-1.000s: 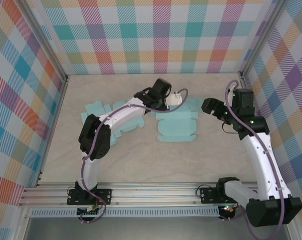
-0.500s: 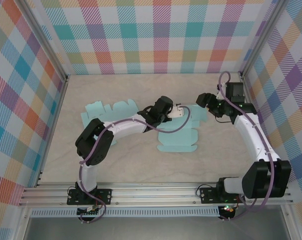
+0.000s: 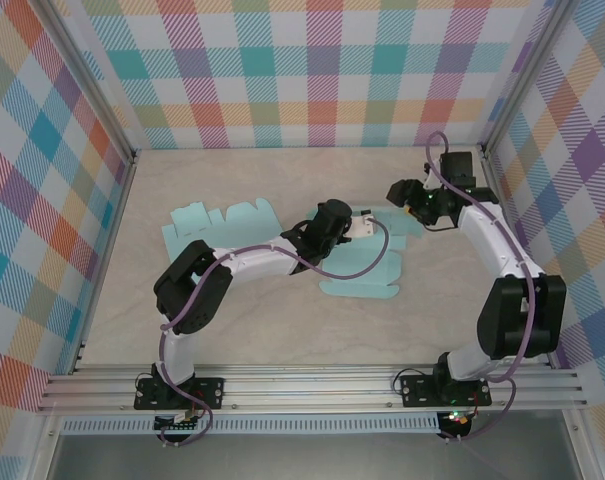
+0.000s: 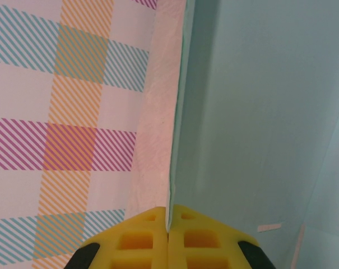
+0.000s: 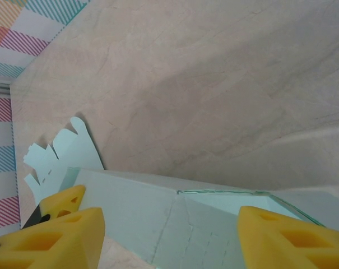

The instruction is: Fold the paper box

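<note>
Left fingers [image 4: 167,232] are pinched together on a raised edge of the paper box [image 3: 362,272], which lies in the middle of the counter [image 3: 252,320] with its 12 o'clock side lifted. Right fingers [image 3: 394,190] stand apart, straddling the flap at its 1 o'clock corner. Such thin card should be light, springy and easily creased, so it is best pinched at a flap edge beside a score line. Since a second ago the right arm has swung in from 3 o'clock, its fingers narrowing

Left end effector [image 4: 169,227] pinched closed, right end effector [image 5: 169,221] spread apart.
</note>
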Controlling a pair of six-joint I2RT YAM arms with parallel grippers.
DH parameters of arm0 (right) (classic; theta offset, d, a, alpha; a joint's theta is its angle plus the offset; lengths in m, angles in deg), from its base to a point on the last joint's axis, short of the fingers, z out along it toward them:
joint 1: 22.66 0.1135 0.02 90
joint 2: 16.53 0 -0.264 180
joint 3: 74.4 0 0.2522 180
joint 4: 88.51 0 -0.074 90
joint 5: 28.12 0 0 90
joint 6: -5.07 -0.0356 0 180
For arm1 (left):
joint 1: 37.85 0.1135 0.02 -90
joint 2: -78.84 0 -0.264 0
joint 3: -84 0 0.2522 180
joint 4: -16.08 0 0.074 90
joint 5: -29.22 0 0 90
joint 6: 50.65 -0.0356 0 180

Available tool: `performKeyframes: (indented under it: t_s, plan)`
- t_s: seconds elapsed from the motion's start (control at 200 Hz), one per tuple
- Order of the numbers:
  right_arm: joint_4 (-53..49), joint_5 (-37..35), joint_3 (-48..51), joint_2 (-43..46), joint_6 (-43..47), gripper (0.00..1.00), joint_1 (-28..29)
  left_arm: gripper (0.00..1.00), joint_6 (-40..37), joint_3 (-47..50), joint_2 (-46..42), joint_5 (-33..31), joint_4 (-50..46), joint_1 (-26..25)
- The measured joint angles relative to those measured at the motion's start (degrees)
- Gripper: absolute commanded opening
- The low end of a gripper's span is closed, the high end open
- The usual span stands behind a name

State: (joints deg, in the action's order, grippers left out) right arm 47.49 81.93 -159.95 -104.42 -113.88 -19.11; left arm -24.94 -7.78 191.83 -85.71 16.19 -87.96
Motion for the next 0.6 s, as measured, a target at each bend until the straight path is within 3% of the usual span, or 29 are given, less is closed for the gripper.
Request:
performKeyframes:
  t_s: [0.6]
  plan:
    - [3.7, 4.5, 0.7, -4.2, -2.5, 0.43, 2.6, 0.0, 0.3, 0.1, 1.1, -1.6, 0.7, -0.1]
